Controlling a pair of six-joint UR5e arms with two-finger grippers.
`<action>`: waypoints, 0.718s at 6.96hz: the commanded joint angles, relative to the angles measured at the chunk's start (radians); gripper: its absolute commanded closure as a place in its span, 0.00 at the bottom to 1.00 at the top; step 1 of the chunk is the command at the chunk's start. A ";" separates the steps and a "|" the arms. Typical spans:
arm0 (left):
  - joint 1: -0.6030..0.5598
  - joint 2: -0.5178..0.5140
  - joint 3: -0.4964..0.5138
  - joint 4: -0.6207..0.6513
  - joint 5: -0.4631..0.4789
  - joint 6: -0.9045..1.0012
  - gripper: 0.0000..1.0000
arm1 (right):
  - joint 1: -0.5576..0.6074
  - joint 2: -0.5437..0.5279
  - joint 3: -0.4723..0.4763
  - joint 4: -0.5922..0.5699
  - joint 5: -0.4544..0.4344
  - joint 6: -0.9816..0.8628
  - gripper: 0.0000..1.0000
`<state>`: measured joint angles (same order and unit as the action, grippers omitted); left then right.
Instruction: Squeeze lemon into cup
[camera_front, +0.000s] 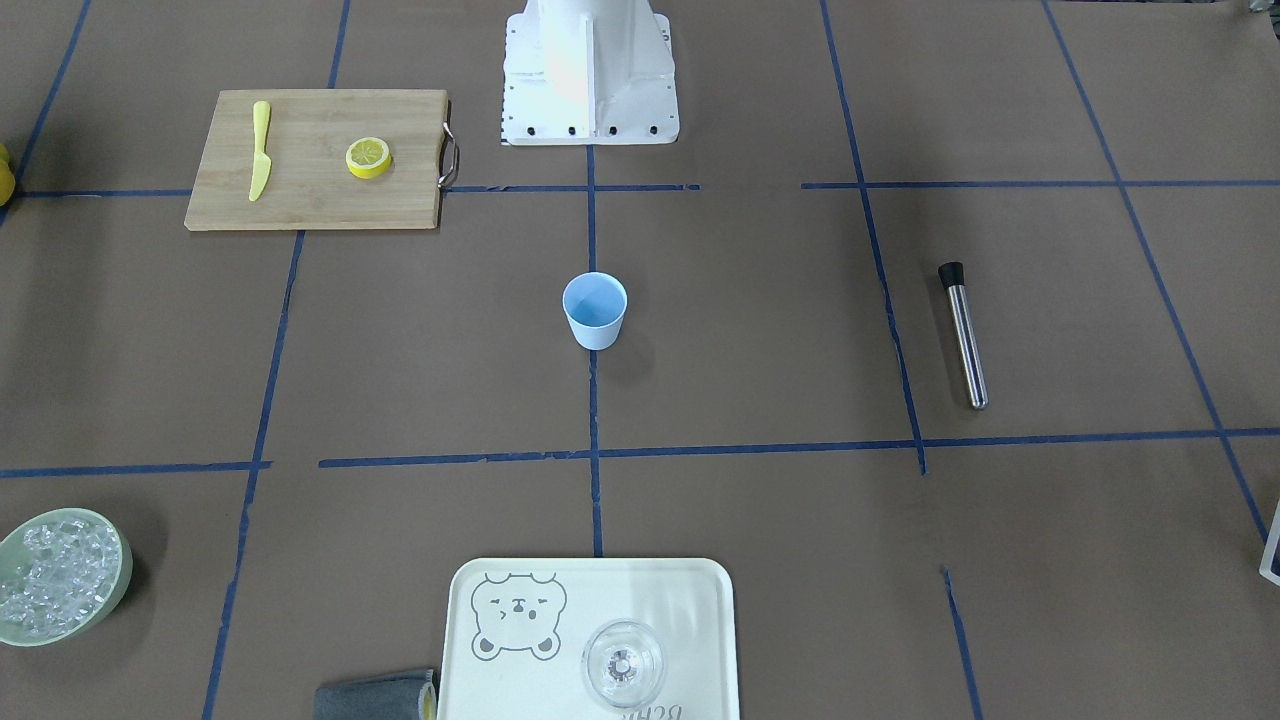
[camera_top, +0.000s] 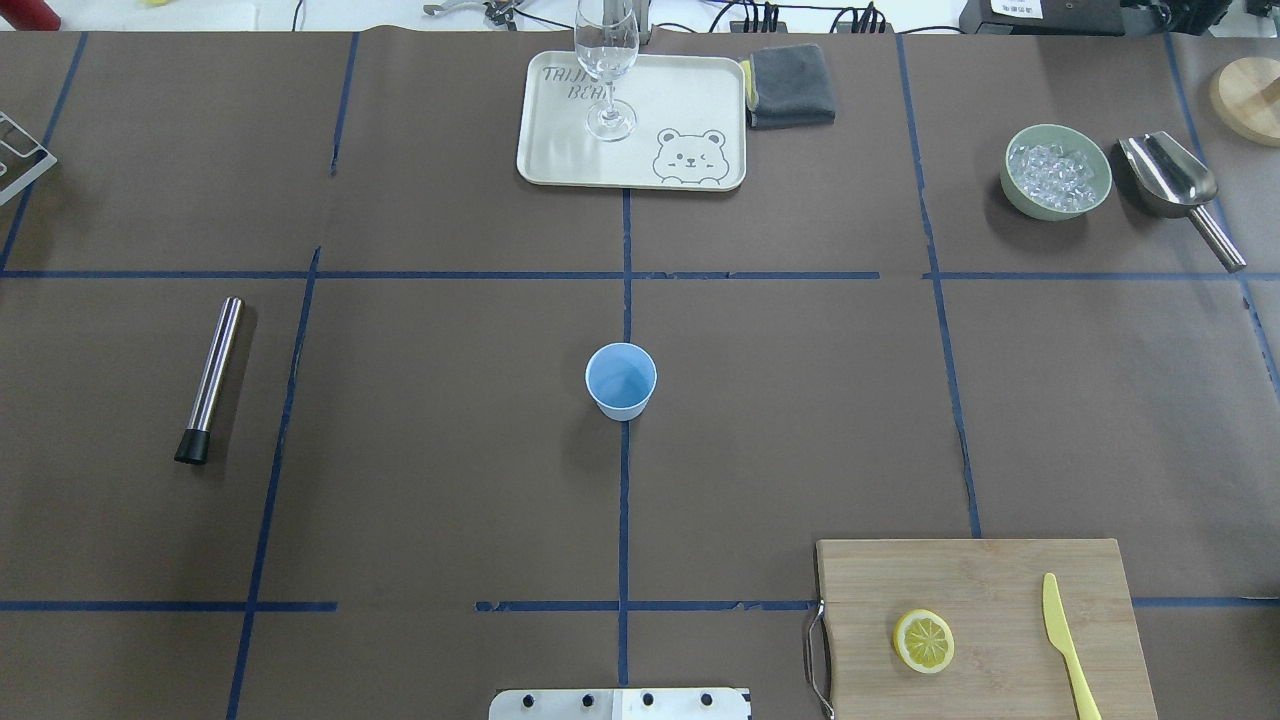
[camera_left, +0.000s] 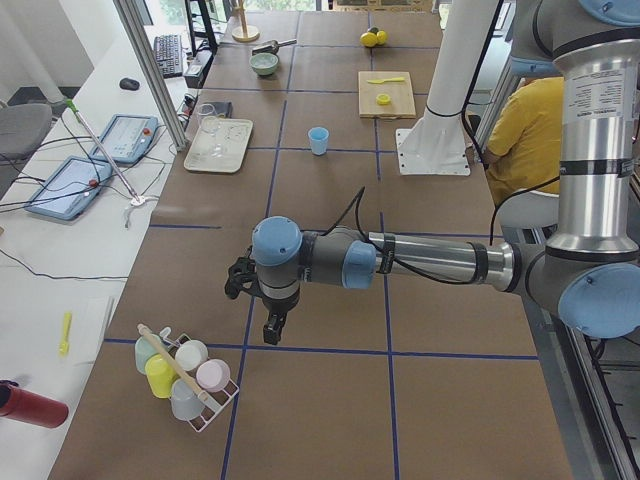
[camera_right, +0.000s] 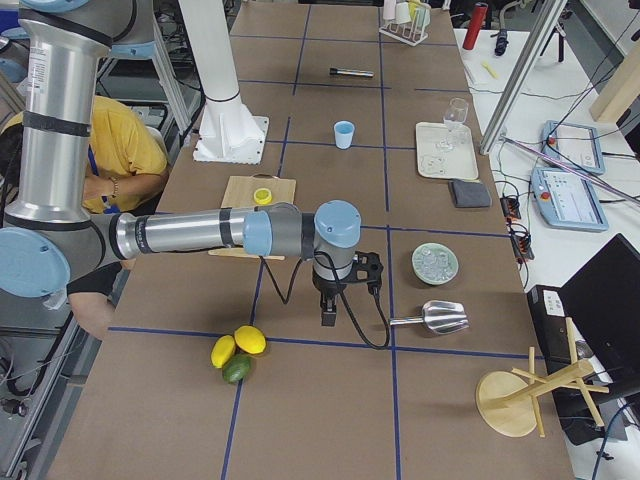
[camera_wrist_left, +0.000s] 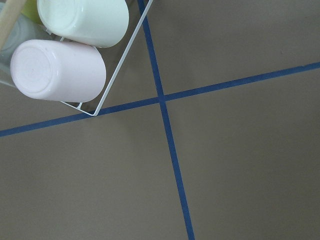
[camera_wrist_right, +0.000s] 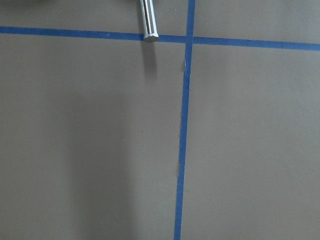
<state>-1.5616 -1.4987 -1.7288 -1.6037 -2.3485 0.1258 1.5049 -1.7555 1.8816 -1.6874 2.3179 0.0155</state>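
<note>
The task appears to be at its first step, with nothing picked up yet. The lemon (camera_top: 923, 640) lies cut face up on the cutting board (camera_top: 980, 575), at about four o'clock from the cup (camera_top: 621, 380) in the overhead view and well apart from it. The left gripper (camera_left: 270, 325) and right gripper (camera_right: 327, 308) hang over bare surface (camera_top: 400, 450). Both hold nothing; whether either is open cannot be told. The next move likely calls for the right arm to reach the lemon and grasp its rind.
</note>
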 joint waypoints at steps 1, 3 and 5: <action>0.000 0.000 -0.023 0.001 0.000 0.003 0.00 | 0.000 -0.010 0.004 0.000 0.000 0.000 0.00; 0.000 0.002 -0.023 0.005 0.002 0.002 0.00 | 0.000 -0.010 0.005 0.000 -0.003 0.001 0.00; 0.000 0.003 -0.015 0.007 0.003 0.002 0.00 | 0.000 -0.010 0.033 0.000 0.000 0.003 0.00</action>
<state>-1.5616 -1.4968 -1.7480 -1.5982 -2.3468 0.1275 1.5048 -1.7658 1.8952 -1.6867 2.3170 0.0178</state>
